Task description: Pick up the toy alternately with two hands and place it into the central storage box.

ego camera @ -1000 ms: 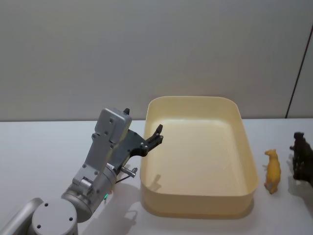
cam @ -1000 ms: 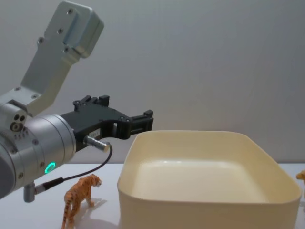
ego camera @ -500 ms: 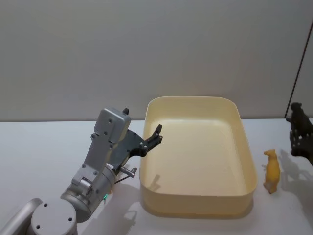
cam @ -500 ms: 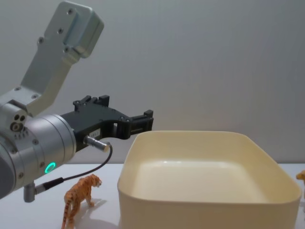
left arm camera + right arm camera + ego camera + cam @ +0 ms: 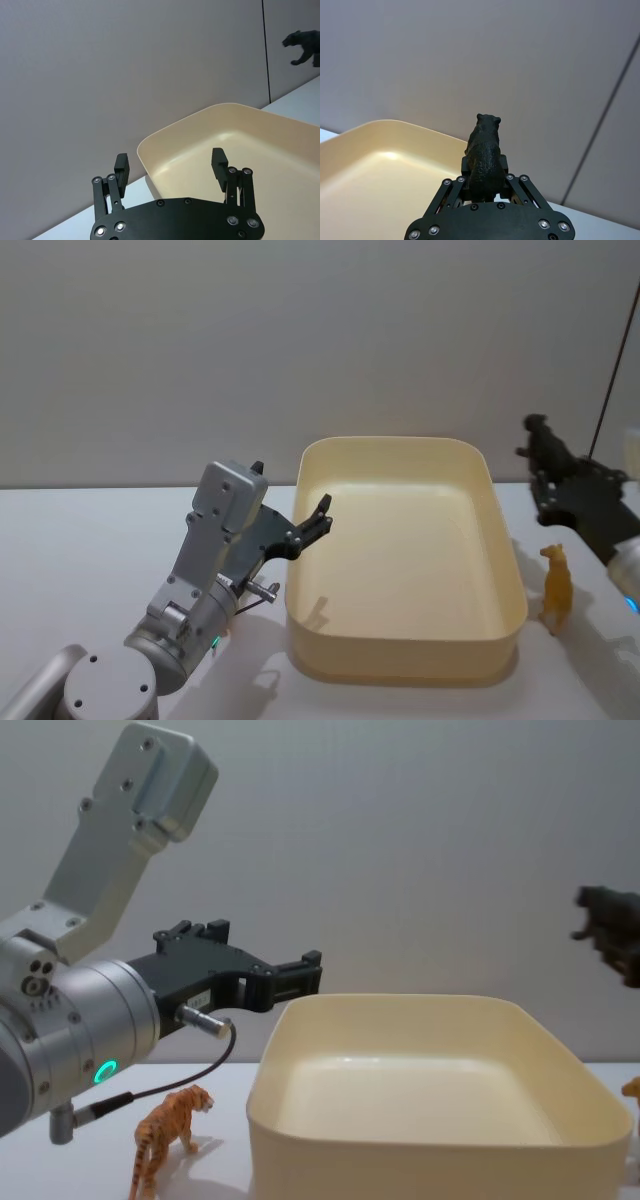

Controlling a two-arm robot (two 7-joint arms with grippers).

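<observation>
**Black toy animal raised off the table to the right of the tub**

Clamped between the fingers of the right gripper (image 5: 483, 166): a black toy animal (image 5: 484, 144), upright, with its back toward the wrist camera and its head facing away. In the head view, up in the air by the far right corner of the cream-yellow tub (image 5: 400, 662), outside the rim. In the chest view, at the right edge and well above rim height. Nothing inside the tub but bare floor.

On the other side, the left gripper (image 5: 170, 162) with fingers spread wide and nothing between them. Poised at the tub's left rim, above the table (image 5: 80, 540), on a thick silver arm with a lit green ring.

On the table to the right of the tub, just beside its wall: a small yellow toy animal (image 5: 557, 590), standing. On the table to the left, near the front corner and below the left arm: an orange striped toy tiger (image 5: 168, 1130), also standing.
</observation>
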